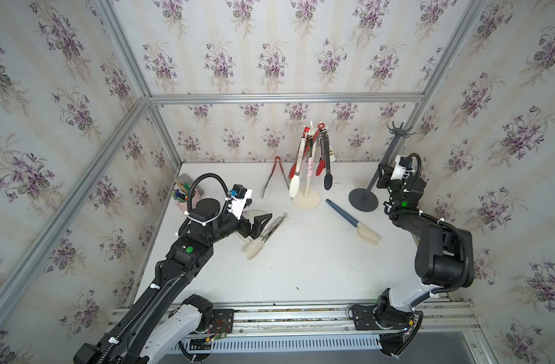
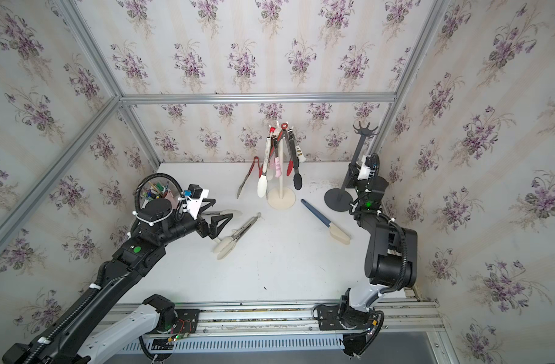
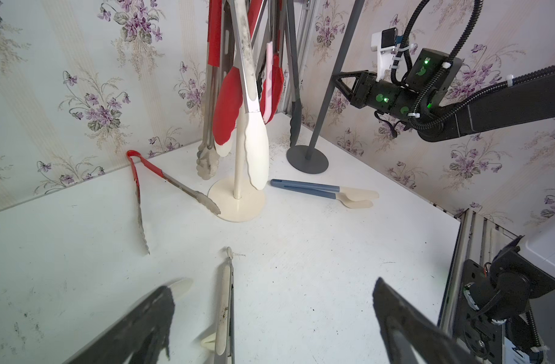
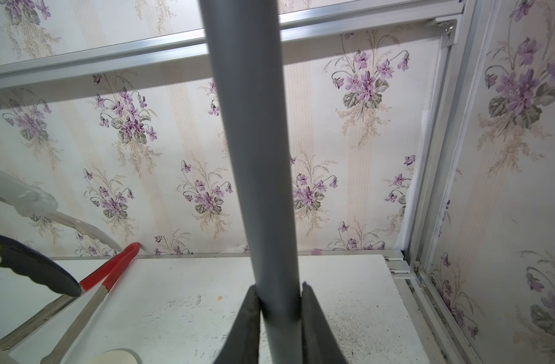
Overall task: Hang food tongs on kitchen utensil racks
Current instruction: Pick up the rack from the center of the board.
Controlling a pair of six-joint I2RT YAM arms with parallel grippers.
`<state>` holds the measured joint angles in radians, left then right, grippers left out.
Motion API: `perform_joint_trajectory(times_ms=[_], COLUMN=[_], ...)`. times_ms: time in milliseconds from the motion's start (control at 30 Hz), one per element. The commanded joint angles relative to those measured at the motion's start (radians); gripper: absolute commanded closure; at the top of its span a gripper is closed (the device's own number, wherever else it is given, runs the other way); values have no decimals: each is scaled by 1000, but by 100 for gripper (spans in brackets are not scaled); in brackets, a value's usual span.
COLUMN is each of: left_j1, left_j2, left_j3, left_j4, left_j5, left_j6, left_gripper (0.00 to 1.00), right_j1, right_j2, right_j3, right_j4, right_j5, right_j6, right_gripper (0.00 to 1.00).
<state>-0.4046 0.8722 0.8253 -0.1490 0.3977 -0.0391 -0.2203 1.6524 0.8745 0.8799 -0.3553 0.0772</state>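
My right gripper (image 4: 279, 293) is shut on the pole of the dark grey utensil rack (image 4: 254, 141), about halfway up the pole. In both top views this rack (image 1: 391, 148) leans, and its hooks are bare. The cream-white rack (image 1: 306, 189) stands at the back middle with several tongs (image 1: 325, 157) hanging from it. My left gripper (image 3: 271, 285) is open, well above cream-tipped steel tongs (image 3: 225, 302) that lie on the table. Red-handled tongs (image 1: 275, 176) lie near the back wall. Blue-handled tongs (image 1: 352, 220) lie right of centre.
A pink cup (image 1: 185, 201) of pens and markers stands at the table's left edge behind my left arm. The grey rack's round base (image 1: 363, 201) sits near the right wall. A further cream tong tip (image 3: 181, 285) shows beside my left finger.
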Motion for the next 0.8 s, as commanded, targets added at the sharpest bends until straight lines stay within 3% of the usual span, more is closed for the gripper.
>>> perform_joint_trajectory(times_ms=[0, 200, 600, 767], left_j1=[1, 1, 1, 1], left_j2=[-2, -2, -6, -4], left_j3=[0, 1, 3, 3], left_j4=[5, 1, -9, -11], left_j5=[6, 9, 11, 13], left_j6=[-16, -19, -28, -30], left_gripper=[1, 1, 1, 1], right_j1=[2, 10, 31, 60], right_j2=[7, 33, 47, 45], right_j3=[6, 40, 60, 82], right_j4=[52, 45, 65, 76], right_j5=[-4, 0, 49, 64], right_j6=[0, -3, -10, -13], right_gripper=[67, 59, 88, 93])
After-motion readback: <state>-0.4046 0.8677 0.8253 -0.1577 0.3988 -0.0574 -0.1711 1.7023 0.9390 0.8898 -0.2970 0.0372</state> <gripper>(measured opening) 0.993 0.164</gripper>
